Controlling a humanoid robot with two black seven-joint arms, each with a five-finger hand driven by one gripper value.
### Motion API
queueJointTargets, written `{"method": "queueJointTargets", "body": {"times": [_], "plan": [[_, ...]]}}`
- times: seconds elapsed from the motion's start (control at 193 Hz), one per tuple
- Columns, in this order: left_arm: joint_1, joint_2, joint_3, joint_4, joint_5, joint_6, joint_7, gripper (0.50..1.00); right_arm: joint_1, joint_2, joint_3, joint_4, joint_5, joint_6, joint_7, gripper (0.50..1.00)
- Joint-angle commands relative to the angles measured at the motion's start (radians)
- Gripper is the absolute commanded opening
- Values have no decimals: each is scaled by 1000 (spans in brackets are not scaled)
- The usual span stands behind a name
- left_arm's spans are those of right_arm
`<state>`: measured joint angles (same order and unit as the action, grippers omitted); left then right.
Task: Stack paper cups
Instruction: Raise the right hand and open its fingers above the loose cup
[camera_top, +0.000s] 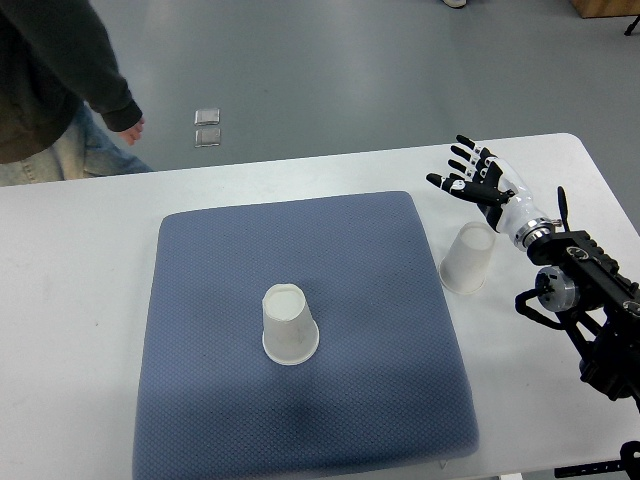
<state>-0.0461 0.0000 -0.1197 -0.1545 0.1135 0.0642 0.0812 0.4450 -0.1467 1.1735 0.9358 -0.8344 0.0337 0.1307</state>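
One white paper cup (289, 325) stands upside down near the middle of the blue mat (300, 250). A second white cup (468, 258) stands upside down on the white table just off the mat's right edge. My right hand (470, 178) hovers above and behind that second cup, a little apart from it, with its fingers spread and nothing in them. Its arm comes in from the right edge. My left arm does not show.
The white table (80, 280) carries the mat. A person in a dark sleeve (95, 70) stands at the far left beyond the table's back edge, one hand (130, 128) hanging. Two small grey squares (208, 128) lie on the floor.
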Motion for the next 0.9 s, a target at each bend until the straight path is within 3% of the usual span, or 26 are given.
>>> {"method": "queueJointTargets", "body": {"times": [0.0, 0.897], "plan": [[0, 0, 0, -2, 0, -1, 2, 1000, 0, 1, 0, 0, 0, 0, 0, 942], [0, 0, 0, 9, 0, 0, 6, 1000, 17, 6, 3, 0, 4, 25, 23, 942]]}}
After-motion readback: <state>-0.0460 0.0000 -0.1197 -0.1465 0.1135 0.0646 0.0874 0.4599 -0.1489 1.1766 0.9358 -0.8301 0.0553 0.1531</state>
